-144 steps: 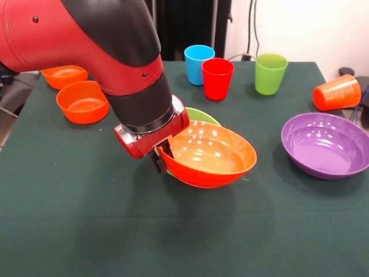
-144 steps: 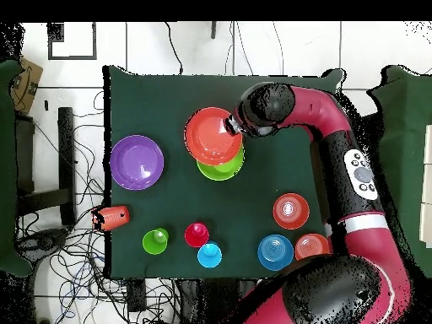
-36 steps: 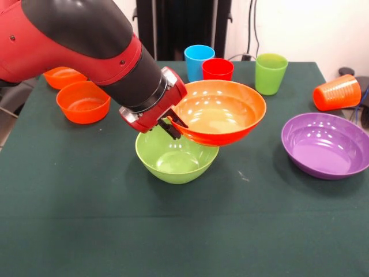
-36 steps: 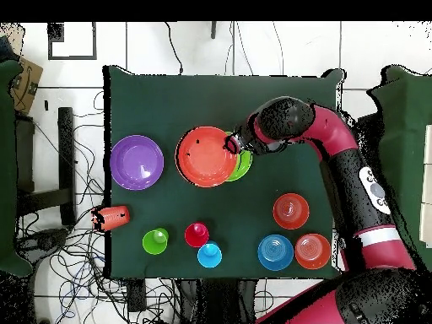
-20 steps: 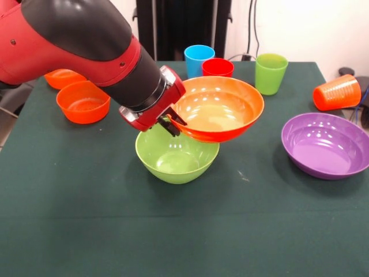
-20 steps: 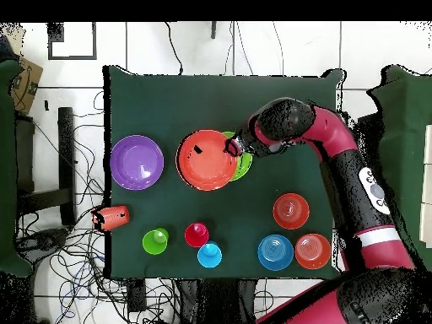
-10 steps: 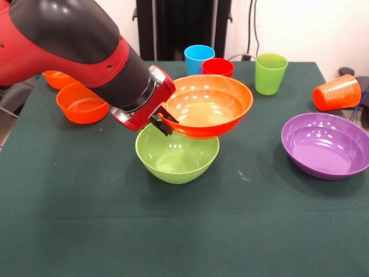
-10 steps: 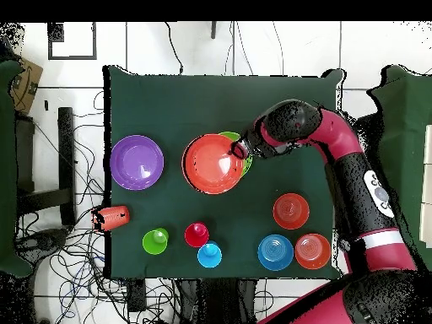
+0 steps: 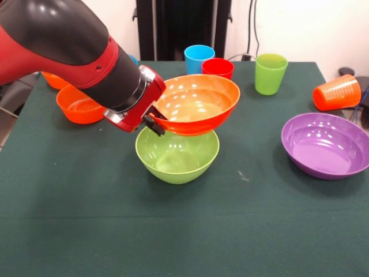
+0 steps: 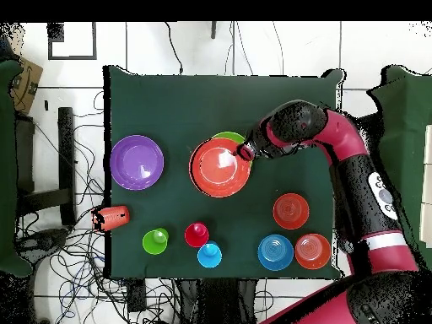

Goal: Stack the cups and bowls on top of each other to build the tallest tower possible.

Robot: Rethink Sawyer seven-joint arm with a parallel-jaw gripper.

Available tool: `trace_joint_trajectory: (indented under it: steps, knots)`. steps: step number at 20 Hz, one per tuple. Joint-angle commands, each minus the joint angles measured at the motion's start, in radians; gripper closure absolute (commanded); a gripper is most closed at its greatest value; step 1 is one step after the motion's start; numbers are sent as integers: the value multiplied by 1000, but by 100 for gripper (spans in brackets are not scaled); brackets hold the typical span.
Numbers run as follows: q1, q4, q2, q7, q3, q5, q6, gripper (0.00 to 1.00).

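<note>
Gripper (image 9: pixel 154 124) pinching orange-red bowl (image 9: pixel 199 107) by its rim; I hold it just above green bowl (image 9: pixel 176 158). Handling, I judge: light, stiff, glossy-slick; rim is the only hold.

Glossy plastic orange-red bowl (image 9: pixel 196 103), lime green bowl (image 9: pixel 177 156) (highlights on both); matt cloth table cover (image 9: pixel 173 231).

The red and black arm (image 9: pixel 69 52) enters from the upper left in the front view, its wrist angled downward and to the right. The gripper (image 9: pixel 153 122) is clamped on the rim of the orange-red bowl (image 9: pixel 199 107), which it holds raised and tilted. In the overhead view the arm (image 10: pixel 354 169) bends back to the gripper (image 10: pixel 245 151) near mid-table.
</note>
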Motion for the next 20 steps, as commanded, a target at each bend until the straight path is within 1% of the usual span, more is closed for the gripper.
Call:
trace_joint_trajectory:
  steps: [1,4,9,20]
  knots:
    - [21,-44,-32,-299,-4,-72,19,100]
    - [20,-32,-44,-280,-7,-80,1,100]
    - [26,-32,-60,-260,-12,-89,8,100]
    - [44,-82,-72,-281,-15,-117,34,100]
